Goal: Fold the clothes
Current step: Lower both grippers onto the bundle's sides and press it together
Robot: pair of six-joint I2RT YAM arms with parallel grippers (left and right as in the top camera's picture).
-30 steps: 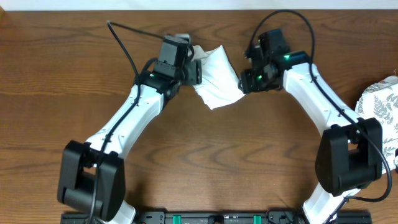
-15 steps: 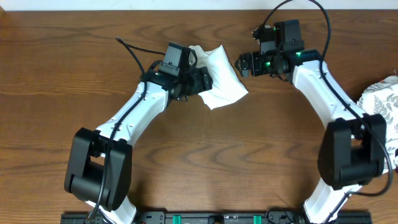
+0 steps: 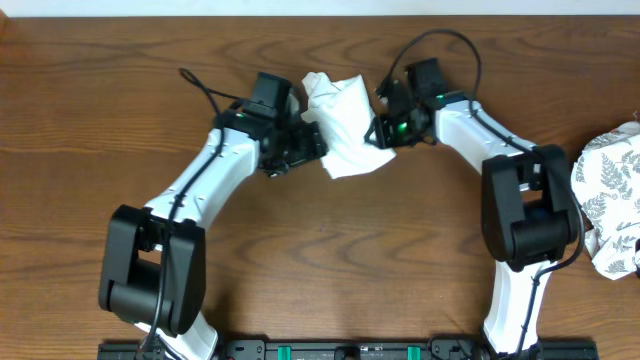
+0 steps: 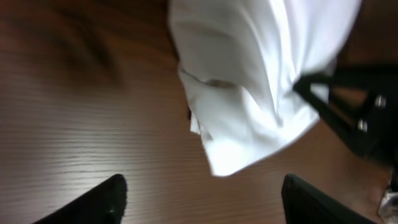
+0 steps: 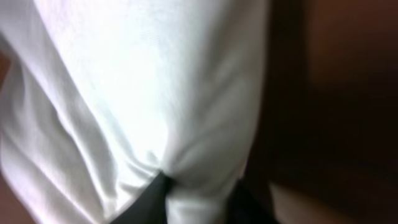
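Crumpled, soft white cloth (image 3: 340,118) at far-edge ctr of wood-grain desk (image 3: 100,80), long axis far-to-near. R gripper (image 3: 380,132) pinches its side; L gripper (image 3: 318,143) fingers wide, just beside.

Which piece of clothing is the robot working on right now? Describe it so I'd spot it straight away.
On the brown wooden table, look near the far edge, between the ends of the left arm and right arm. The crumpled white cloth lies there. It is plain, unlike the leaf-print cloth at the right edge.
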